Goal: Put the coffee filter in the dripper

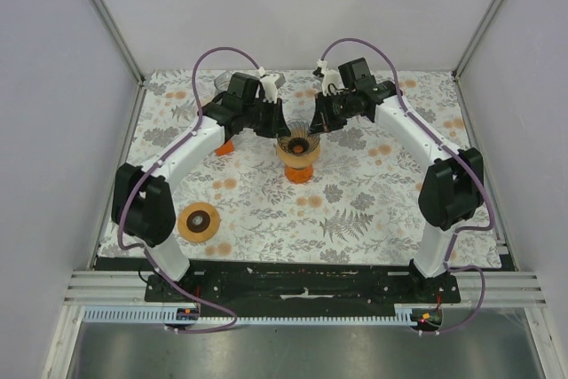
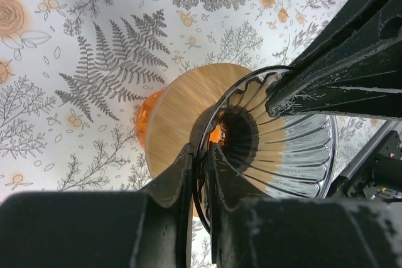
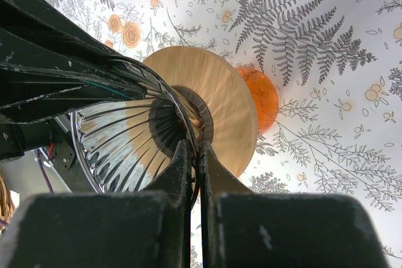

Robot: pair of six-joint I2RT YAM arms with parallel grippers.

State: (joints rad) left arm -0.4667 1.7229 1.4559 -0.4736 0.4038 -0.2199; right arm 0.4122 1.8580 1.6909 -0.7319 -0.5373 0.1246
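My left gripper (image 2: 201, 150) and right gripper (image 3: 193, 149) each pinch the rim of the dripper (image 2: 289, 155) — steadying it toward the desk's far edge — apparently no filter inside yet.

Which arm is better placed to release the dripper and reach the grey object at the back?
Left, probably: both jaws pinch the dripper rim, but the grey object lies just behind the left gripper.

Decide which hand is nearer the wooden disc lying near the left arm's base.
Left. Both pinch the glass dripper by its rim, the left hand on the side facing the wooden disc, the right hand on the far side.
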